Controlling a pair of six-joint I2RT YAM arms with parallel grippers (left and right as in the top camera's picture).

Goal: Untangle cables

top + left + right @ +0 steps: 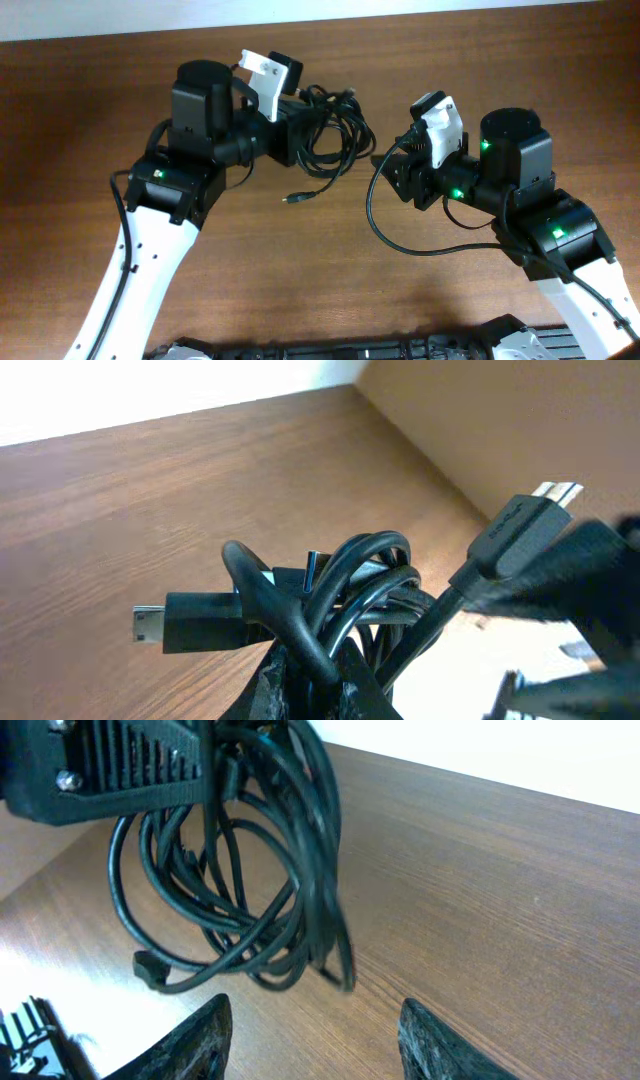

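The cables point(335, 128) are a knotted black bundle at the back middle of the table, with one plug end point(292, 198) hanging in the air in front. My left gripper point(298, 125) is shut on the bundle. In the left wrist view, its fingers point(300, 685) pinch thick black loops point(370, 575), and two plugs point(165, 625) point(525, 525) stick out to either side. My right gripper point(392, 168) stands just right of the bundle, open. In the right wrist view, its fingertips point(315, 1040) are apart with nothing between them, and the hanging cables point(240, 870) are ahead.
Brown wooden table point(300, 280). A black wire fixed to the right arm point(385, 225) loops over the table between the arms. The arm bases and dark equipment point(350, 350) lie along the near edge.
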